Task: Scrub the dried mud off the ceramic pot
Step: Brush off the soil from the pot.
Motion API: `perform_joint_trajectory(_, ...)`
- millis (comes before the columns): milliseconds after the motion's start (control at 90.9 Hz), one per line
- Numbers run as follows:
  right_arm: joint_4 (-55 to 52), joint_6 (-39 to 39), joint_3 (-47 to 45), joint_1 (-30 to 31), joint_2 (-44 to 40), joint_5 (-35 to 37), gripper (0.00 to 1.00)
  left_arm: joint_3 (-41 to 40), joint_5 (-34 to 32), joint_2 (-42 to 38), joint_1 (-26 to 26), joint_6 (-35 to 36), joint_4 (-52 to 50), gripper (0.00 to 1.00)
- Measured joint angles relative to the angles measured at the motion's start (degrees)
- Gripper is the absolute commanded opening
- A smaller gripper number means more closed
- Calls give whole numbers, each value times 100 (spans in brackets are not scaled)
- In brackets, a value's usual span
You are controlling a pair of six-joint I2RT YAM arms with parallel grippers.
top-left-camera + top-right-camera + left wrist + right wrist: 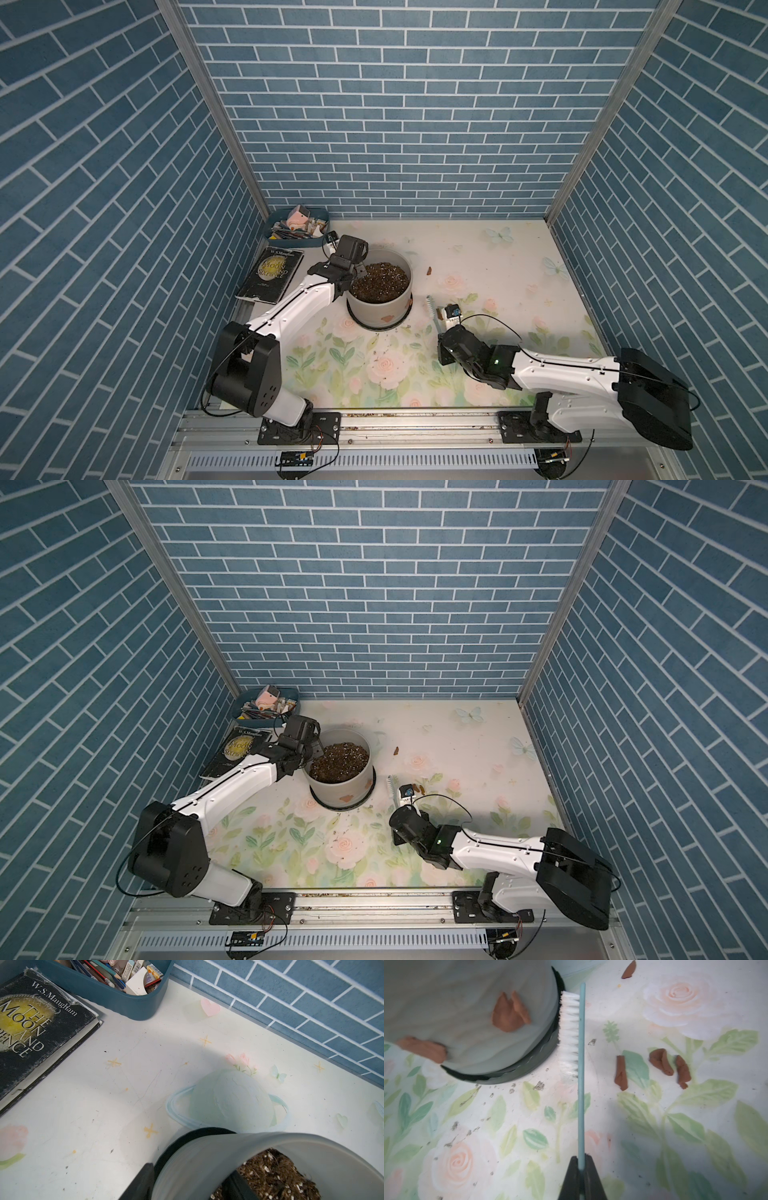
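Right gripper (581, 1160) clamps one brush (581, 1084) beside one ceramic pot (446, 1001) bearing two mud patches (508, 1014); left gripper (358, 271) straddles its rim

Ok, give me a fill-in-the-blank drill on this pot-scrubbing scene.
1. The right hand is shut on the ____ of the brush.
2. The left hand is open astride the ceramic pot's ____.
3. In the right wrist view, ____ patches of dried mud are stuck on the pot wall.
4. The brush's bristles are ____ in colour.

Missing words: handle; rim; two; white.
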Motion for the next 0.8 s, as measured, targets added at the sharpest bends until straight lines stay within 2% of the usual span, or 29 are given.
perform_joint_trajectory(66, 31, -22, 146, -127, 179, -44, 0, 98, 83, 22, 13, 170, -155, 46)
perform_joint_trajectory(308, 411, -297, 876, -131, 1309, -323, 0, 382, 330, 254, 66, 420, -96, 46)
perform_joint_trajectory(440, 466, -367, 892, 118, 1357, -280, 0, 402, 417, 256, 87, 702, -199, 32)
perform_joint_trajectory(605, 481, -345, 750, 549, 1084, -98, 0, 435, 579, 223, 63, 1047, -398, 9)
perform_joint_trajectory(671, 529, -345, 568, 723, 855, -74, 0, 450, 374, 236, 0, 940, -415, 0)
perform_joint_trajectory(803, 739, -365, 387, 1043, 505, -103, 0, 444, 319, 267, 98, 767, -291, 0)
